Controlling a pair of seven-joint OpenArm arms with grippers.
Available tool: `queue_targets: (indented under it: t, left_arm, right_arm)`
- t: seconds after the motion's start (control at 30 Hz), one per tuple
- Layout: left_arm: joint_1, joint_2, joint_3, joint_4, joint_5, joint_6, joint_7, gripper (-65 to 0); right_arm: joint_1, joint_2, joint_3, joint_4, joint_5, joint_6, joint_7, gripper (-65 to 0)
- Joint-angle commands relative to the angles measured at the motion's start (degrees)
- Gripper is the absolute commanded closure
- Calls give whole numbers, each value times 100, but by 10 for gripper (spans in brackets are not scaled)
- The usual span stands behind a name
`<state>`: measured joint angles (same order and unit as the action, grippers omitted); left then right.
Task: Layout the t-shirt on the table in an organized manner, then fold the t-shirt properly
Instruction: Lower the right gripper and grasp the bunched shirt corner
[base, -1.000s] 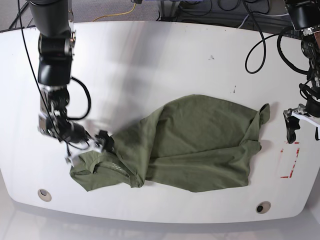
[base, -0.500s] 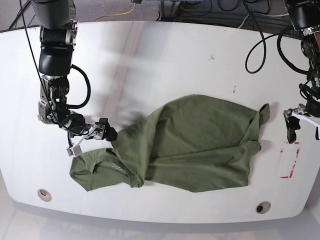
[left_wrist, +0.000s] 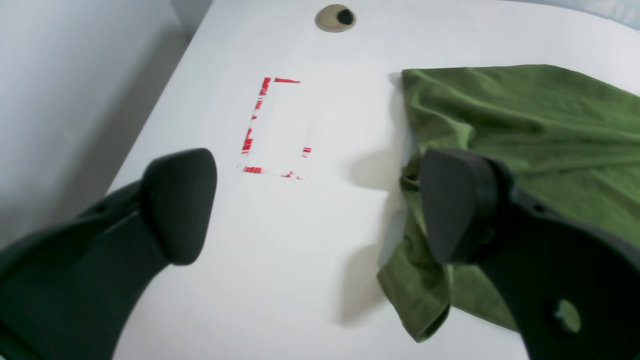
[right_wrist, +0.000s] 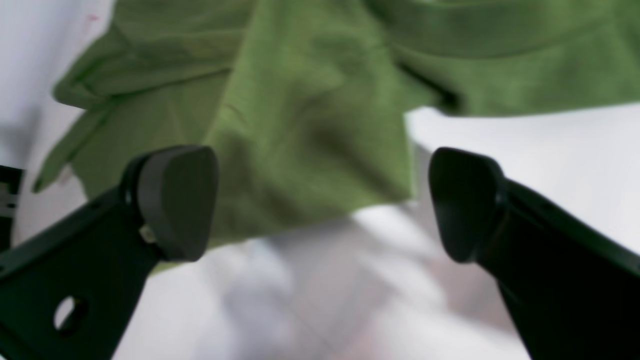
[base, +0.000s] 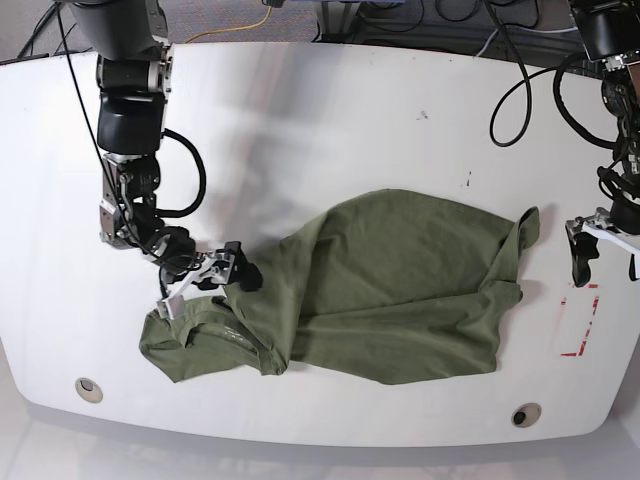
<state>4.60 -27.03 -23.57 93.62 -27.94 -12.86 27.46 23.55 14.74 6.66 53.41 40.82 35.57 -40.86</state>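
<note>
Roughly spread but still rumpled, the t-shirt (base: 390, 290) lies on the white desk (base: 300, 130), nearer the desk's front edge than its back. Its main body is fairly flat, while the part toward the right arm's side is bunched into a folded lump (base: 195, 340) with a thick crease running back toward the body. One corner of the shirt (base: 527, 225) pokes out toward the left arm.

The right end effector (base: 212, 283) sits at the bunched end of the t-shirt, its two fingers spread wide apart. In the right wrist view the cloth (right_wrist: 300, 100) lies beyond and between the dark fingertips (right_wrist: 177, 200), with bare desk showing under the gap; nothing is pinched, though whether a fingertip brushes the fabric cannot be told from the blur.

The left end effector (base: 603, 248) hangs over bare desk just beside the t-shirt's poking corner, apart from the cloth in the base view. Its fingers are also fully spread and hold nothing. In the left wrist view one fingertip (left_wrist: 460, 205) stands in front of the shirt's edge (left_wrist: 425, 280), the other over white surface. A red dashed rectangle (left_wrist: 275, 127) is marked on the desk beside the t-shirt, and a round grommet hole (left_wrist: 335, 18) lies past it. Another grommet hole (base: 88, 388) sits near the bunched end.
</note>
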Motion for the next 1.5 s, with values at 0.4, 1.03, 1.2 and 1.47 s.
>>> queue_targets:
  t: [0.4,1.03,1.2,1.47]
  left_arm:
    - [-69,-124,-47,119,-32,7,-140,-619]
    - [-69,-124,-47,119,-32,-2,-140,-619]
    - [-69,-124,-47,119,-32,-2,-140,-619]
    - [-78,-124,-47,119,-32,-2,-140,-619]
  right_arm:
    - [498,-107,-477,-572,116,60,539,-650]
    - [515,-151,-477,-563,107,16,539,-336]
    - [577,16,-477,-554,107,-45,539,-545]
    - [709,236,-477,-580,107,-256,548,-650]
